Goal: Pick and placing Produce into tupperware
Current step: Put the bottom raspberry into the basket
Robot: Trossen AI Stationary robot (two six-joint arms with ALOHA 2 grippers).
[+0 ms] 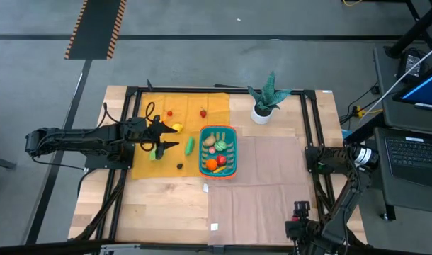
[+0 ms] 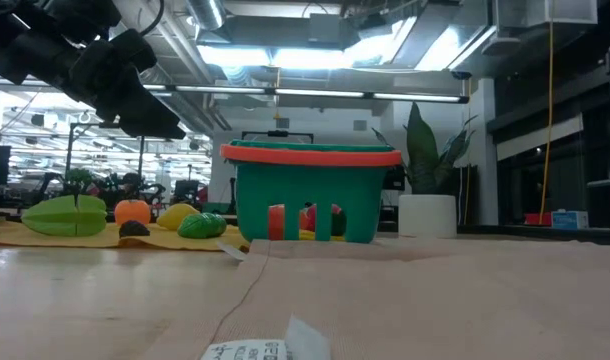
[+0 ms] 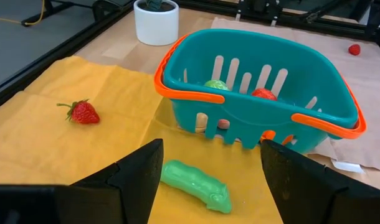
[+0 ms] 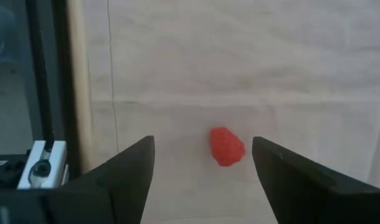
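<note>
The teal basket (image 1: 218, 151) holds several produce pieces; in the high view an orange, a red piece and a green ball can be told apart. In the low view only red and green fragments show through the basket slots.

The potted plant (image 2: 426, 196) is to the right of the basket in the low view.

The small dark item (image 1: 179, 166) on the yellow cloth (image 1: 149, 165) is too small to identify.

The label (image 2: 247, 351) on the near table edge is blurred and cut off.
</note>
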